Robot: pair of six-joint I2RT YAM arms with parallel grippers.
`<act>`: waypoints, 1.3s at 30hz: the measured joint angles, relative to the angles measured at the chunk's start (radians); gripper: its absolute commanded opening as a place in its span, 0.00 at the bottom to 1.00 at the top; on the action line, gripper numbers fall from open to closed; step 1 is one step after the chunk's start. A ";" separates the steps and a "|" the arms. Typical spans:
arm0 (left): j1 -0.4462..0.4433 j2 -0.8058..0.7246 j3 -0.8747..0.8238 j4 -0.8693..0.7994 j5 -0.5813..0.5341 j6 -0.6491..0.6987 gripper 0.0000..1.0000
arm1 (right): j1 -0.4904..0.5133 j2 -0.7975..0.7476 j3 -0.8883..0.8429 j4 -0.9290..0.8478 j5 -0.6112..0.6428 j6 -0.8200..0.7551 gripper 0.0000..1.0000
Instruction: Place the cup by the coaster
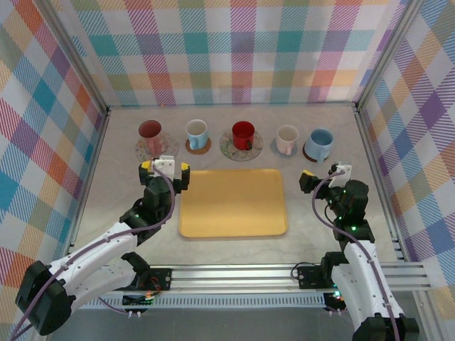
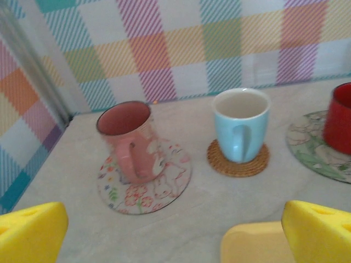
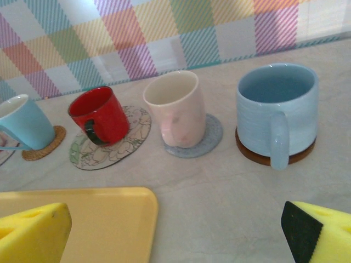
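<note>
Closest to the top camera you see the two arm bases at the near edge of the table (image 1: 114,186). Your left gripper (image 1: 165,170) stands just beside the far left corner of the yellow tray (image 1: 233,202). Its jaws are spread wide and they grip nothing. On the left wrist camera its yellow fingertips (image 2: 30,233) sit in both lower corners.

Your right gripper (image 1: 325,177) stands to the right of the tray, a little apart from it. It is also wide apart and grips nothing.

Five cups stand in a row near the far wall, each one on its own coaster. From left to right you have:
- the pink cup (image 1: 150,131) on the flowered coaster (image 1: 158,150), towards its far left part
- the light blue cup (image 1: 196,131) on the woven coaster (image 1: 200,147)
- the red cup (image 1: 243,133) on the green patterned coaster (image 1: 229,148)
- the cream cup (image 1: 287,136) on the grey coaster (image 1: 283,150)
- the blue mug (image 1: 320,143) on the dark brown coaster (image 1: 310,154)

The handles of the pink cup, the light blue cup and the blue mug point towards the arms. Both grippers are well apart from every cup.
</note>
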 measured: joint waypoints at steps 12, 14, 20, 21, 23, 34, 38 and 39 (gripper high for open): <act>0.155 0.085 -0.138 0.090 -0.011 -0.056 1.00 | 0.000 0.099 -0.153 0.229 0.115 -0.002 0.99; 0.169 0.118 -0.139 0.110 -0.011 -0.053 1.00 | 0.000 0.130 -0.154 0.256 0.119 -0.007 0.99; 0.206 0.175 -0.171 0.200 0.005 -0.050 1.00 | 0.000 0.201 -0.154 0.330 0.124 -0.036 0.99; 0.219 0.183 -0.180 0.221 0.017 -0.048 1.00 | 0.000 0.211 -0.154 0.339 0.125 -0.044 0.99; 0.245 0.208 -0.188 0.250 0.042 -0.039 1.00 | 0.001 0.232 -0.154 0.361 0.128 -0.063 0.99; 0.312 0.341 -0.188 0.389 0.129 -0.032 1.00 | 0.001 0.385 -0.154 0.489 0.143 -0.107 0.99; 0.328 0.379 -0.188 0.444 0.158 -0.032 1.00 | 0.001 0.469 -0.147 0.547 0.145 -0.111 0.99; 0.335 0.390 -0.188 0.459 0.166 -0.032 1.00 | 0.001 0.491 -0.143 0.559 0.145 -0.111 0.99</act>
